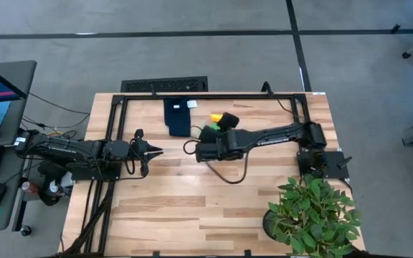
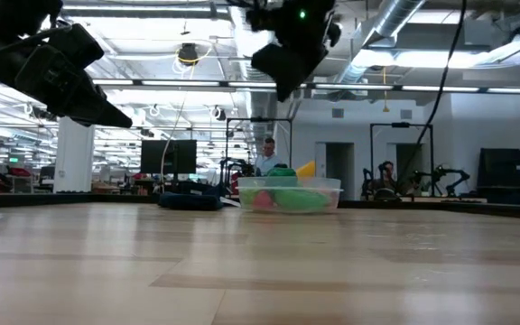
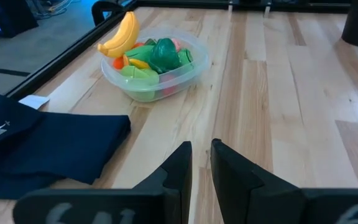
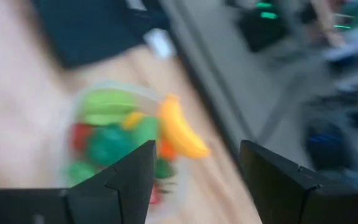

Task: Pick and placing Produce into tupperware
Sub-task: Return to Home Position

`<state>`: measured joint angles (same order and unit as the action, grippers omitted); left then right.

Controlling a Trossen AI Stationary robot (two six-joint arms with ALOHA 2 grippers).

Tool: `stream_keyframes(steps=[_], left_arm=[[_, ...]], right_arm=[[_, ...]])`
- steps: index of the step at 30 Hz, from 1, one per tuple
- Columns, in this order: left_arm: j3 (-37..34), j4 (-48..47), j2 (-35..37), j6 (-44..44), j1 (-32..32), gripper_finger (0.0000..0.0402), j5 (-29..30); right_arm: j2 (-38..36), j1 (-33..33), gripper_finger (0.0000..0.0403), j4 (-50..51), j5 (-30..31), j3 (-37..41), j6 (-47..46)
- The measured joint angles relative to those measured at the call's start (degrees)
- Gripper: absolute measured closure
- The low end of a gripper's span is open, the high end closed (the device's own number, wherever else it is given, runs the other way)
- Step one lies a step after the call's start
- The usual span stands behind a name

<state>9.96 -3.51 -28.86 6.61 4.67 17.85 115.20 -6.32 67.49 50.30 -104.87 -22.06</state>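
The clear round tupperware (image 3: 166, 84) stands on the table near its far edge, also in the low view (image 2: 332, 194). It holds the produce: a yellow banana (image 3: 122, 36) leaning on the rim, green pieces (image 3: 163, 53), and orange and red bits. My right gripper (image 4: 197, 180) hangs open in the air above the tupperware (image 1: 208, 129), with nothing between its fingers. My left gripper (image 3: 201, 168) is shut and empty. It waits above the table's left part (image 1: 153, 150), pointing toward the tupperware.
A dark blue folded cloth (image 1: 178, 116) with a white tag lies left of the tupperware at the far edge. A leafy potted plant (image 1: 310, 215) stands at the near right corner. Bare wood lies between the arms and the near edge.
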Motion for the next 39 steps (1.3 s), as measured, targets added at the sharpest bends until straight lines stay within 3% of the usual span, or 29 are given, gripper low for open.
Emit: stream_keyframes(steps=[5,10,20,27,28,30,33,39], left_arm=[[0.0,0.0,0.0,0.1,0.0,0.0352,0.2],[0.0,0.1,0.0,0.1,0.0,0.0352,0.7],[0.0,-1.3,0.0,-11.8,0.0,0.0352,6.0],[0.0,-0.7,0.0,-12.9,0.0,0.0352,6.9],[0.0,0.2,0.0,-12.9,0.0,0.0352,6.9],[0.0,2.9,0.0,-13.5,0.0,0.0352,6.9],[0.0,8.0,0.0,-14.0,0.0,0.0352,6.9],[0.0,22.1,0.0,-22.6,0.0,0.0352,6.5]], right_arm=[[-5.3,-0.8,0.0177,-16.4,-14.7,4.8,12.8],[-9.6,-2.0,0.0177,-25.3,-25.9,7.4,22.2],[-18.8,-5.2,0.0177,-28.2,-25.0,10.1,28.0],[-28.3,-4.2,0.0177,-24.0,-22.7,10.1,30.7],[-30.1,-3.8,0.0177,-21.8,-21.8,10.1,30.4],[-33.3,-3.0,0.0177,-19.2,-21.1,10.1,21.1],[-37.8,-2.1,0.0177,-15.4,-27.7,10.0,15.8],[-41.1,-4.0,0.0177,-19.9,-41.5,10.0,26.5]])
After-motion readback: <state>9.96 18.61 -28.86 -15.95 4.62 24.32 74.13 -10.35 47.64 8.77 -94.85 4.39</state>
